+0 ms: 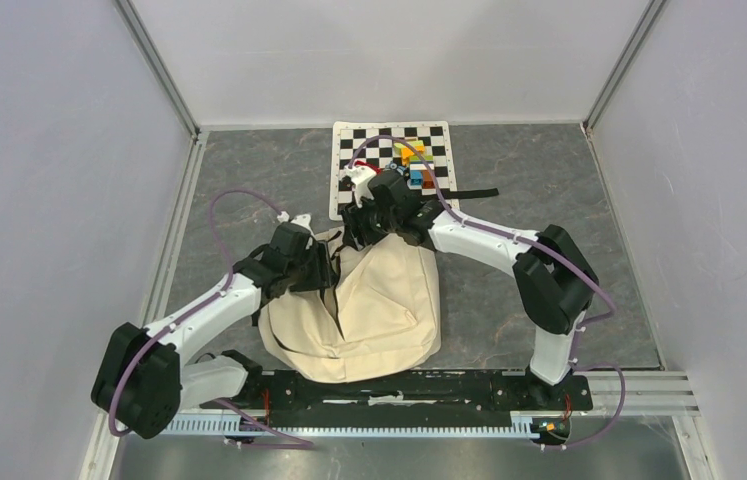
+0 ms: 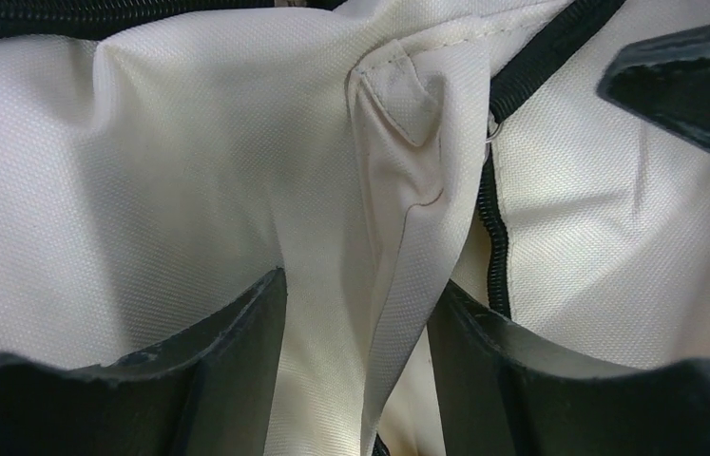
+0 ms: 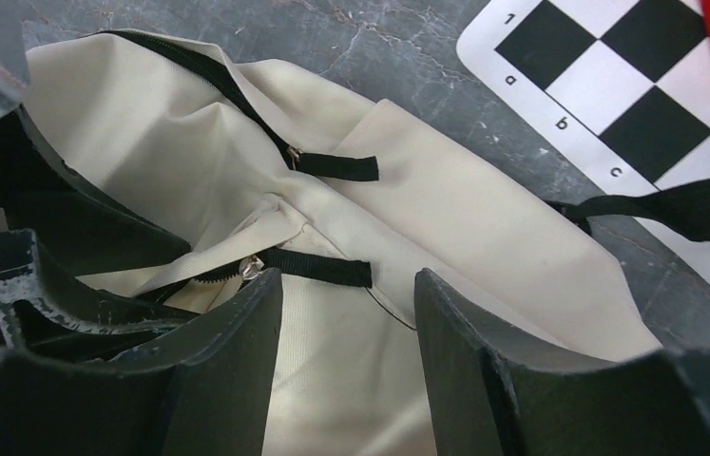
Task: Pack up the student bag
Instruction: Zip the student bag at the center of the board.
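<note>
The student bag [image 1: 389,300] is a cream fabric backpack lying flat between the two arms, its black zipper [image 2: 493,247] partly open. My left gripper [image 1: 334,270] is at the bag's upper left edge. In the left wrist view its fingers stand apart around an upright fold of cream fabric [image 2: 398,218], so the left gripper [image 2: 358,285] is open. My right gripper [image 1: 359,228] hovers over the bag's top end. It is also open [image 3: 349,277], just above the fabric beside a black zipper pull tab [image 3: 317,266]. A second pull tab [image 3: 332,166] lies farther off.
A checkerboard mat [image 1: 394,165] lies behind the bag with small coloured blocks [image 1: 414,160] on it. A black strap [image 1: 469,194] trails from the bag over the mat's edge. Grey walls and metal rails close in the table on the left, right and back.
</note>
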`<state>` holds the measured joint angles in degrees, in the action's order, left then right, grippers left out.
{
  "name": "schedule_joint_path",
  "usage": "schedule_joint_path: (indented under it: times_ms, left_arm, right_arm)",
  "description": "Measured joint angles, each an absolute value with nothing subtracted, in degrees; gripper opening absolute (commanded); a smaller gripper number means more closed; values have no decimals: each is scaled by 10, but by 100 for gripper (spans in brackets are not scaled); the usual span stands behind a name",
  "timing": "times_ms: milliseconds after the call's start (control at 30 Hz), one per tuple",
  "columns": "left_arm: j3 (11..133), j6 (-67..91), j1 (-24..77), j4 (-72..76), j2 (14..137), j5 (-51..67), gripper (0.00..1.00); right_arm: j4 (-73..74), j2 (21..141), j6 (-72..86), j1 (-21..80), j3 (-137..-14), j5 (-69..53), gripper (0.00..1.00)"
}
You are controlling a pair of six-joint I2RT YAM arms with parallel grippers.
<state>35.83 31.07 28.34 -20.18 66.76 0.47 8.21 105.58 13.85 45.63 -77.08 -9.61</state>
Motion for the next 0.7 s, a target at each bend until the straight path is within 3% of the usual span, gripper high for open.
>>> schedule_joint_path:
  times_ms: [467, 533, 633, 700]
  left_arm:
    - [344, 324, 283, -183, 660, 19, 54]
    - [343, 325, 283, -183, 659, 19, 54]
    - [343, 326, 283, -183, 656, 19, 55]
    - [343, 326, 283, -183, 653, 19, 62]
  right_arm:
    - [56, 1107, 151, 455, -784, -137, 39]
    - [50, 1109, 153, 455, -784, -142, 34]
    - [38, 1111, 157, 455, -784, -149, 18]
    - [29, 1112, 162, 455, -784, -154, 8]
